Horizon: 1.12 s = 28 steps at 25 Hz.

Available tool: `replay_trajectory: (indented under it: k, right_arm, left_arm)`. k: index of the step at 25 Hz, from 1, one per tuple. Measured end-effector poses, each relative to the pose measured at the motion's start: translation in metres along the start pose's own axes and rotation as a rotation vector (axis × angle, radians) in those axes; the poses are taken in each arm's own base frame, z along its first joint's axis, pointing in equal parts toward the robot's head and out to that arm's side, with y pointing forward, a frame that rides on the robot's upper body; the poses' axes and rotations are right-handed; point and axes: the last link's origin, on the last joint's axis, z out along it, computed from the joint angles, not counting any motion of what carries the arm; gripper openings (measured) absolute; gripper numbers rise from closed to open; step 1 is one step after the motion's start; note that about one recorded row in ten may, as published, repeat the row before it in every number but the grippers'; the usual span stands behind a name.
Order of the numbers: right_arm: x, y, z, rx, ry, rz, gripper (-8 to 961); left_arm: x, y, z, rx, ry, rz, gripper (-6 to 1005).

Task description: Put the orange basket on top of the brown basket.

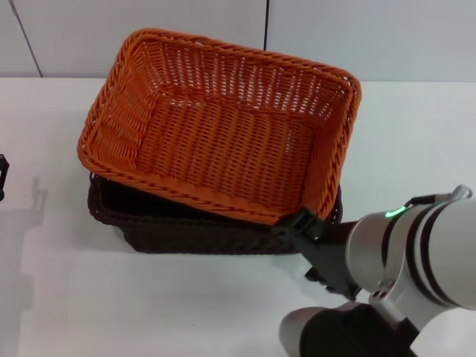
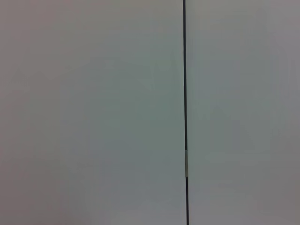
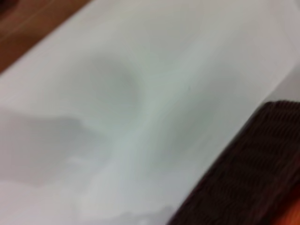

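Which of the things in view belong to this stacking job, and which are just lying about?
In the job:
- bright orange woven wicker basket, sitting tilted on the dark one
- dark brown woven wicker basket underneath
- right gripper at the baskets' near right corner

Lying about:
- white table
- left gripper, parked at the table's left edge

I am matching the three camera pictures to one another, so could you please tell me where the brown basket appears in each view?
Head view: the brown basket sits in the middle of the white table, under the orange basket, beside the right gripper.
Left wrist view: not in it; only a pale wall with a dark seam.
Right wrist view: its dark weave fills one corner.
Shared landmark: the white table, in the head and right wrist views.
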Motion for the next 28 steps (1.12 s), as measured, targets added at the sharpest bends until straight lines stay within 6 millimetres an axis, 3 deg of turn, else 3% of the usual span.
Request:
replay_trajectory:
  k: [3,10,11,12,15,16,17,20,21,22,25,26,27,28]
  right_arm:
    - [-0.002,-0.01,-0.002,0.073,-0.019,0.082,609]
    - [0.01,-0.055,-0.009,0.428,-0.162,0.43,608]
    - [0.02,-0.065,-0.012,0.543,-0.207,0.553,608]
    - [0.02,-0.065,-0.012,0.543,-0.207,0.553,608]
    - [0.049,-0.069,-0.012,0.695,-0.233,0.761,608]
    - [0.075,-0.062,-0.01,0.764,-0.231,0.931,608]
    - [0.075,-0.062,-0.01,0.764,-0.231,0.931,608]
    - [0.106,-0.043,-0.015,0.866,-0.227,1.126,608]
    - [0.118,-0.025,-0.019,0.937,-0.217,1.21,608]
    - [0.118,-0.025,-0.019,0.937,-0.217,1.21,608]
    - [0.129,0.004,-0.026,1.047,-0.239,1.354,608]
    - [0.137,0.025,-0.025,1.127,-0.28,1.49,608]
    - [0.137,0.025,-0.025,1.127,-0.28,1.49,608]
    - [0.142,0.037,-0.022,1.171,-0.289,1.557,608]
  left_arm:
    - [0.0,0.0,0.0,-0.003,0.0,0.003,754]
    - [-0.002,0.0,-0.001,-0.008,-0.007,0.011,754]
    - [-0.002,0.0,-0.001,-0.008,-0.008,0.012,754]
    - [-0.002,0.0,-0.001,-0.008,-0.007,0.012,754]
    - [-0.001,-0.001,-0.002,-0.004,0.001,0.012,755]
    - [-0.001,-0.001,-0.002,-0.004,0.001,0.012,755]
    - [-0.001,-0.001,-0.002,-0.004,0.001,0.012,755]
    - [0.0,-0.002,-0.002,-0.003,0.004,0.011,755]
    - [0.0,-0.002,-0.002,-0.003,0.004,0.011,755]
    - [0.0,-0.002,-0.002,-0.003,0.004,0.011,755]
    - [0.0,-0.008,-0.006,0.025,0.013,0.0,755]
    - [0.0,-0.008,-0.006,0.025,0.013,0.0,755]
    - [0.0,-0.008,-0.006,0.025,0.013,0.0,755]
    - [0.0,-0.008,-0.006,0.025,0.013,0.0,755]
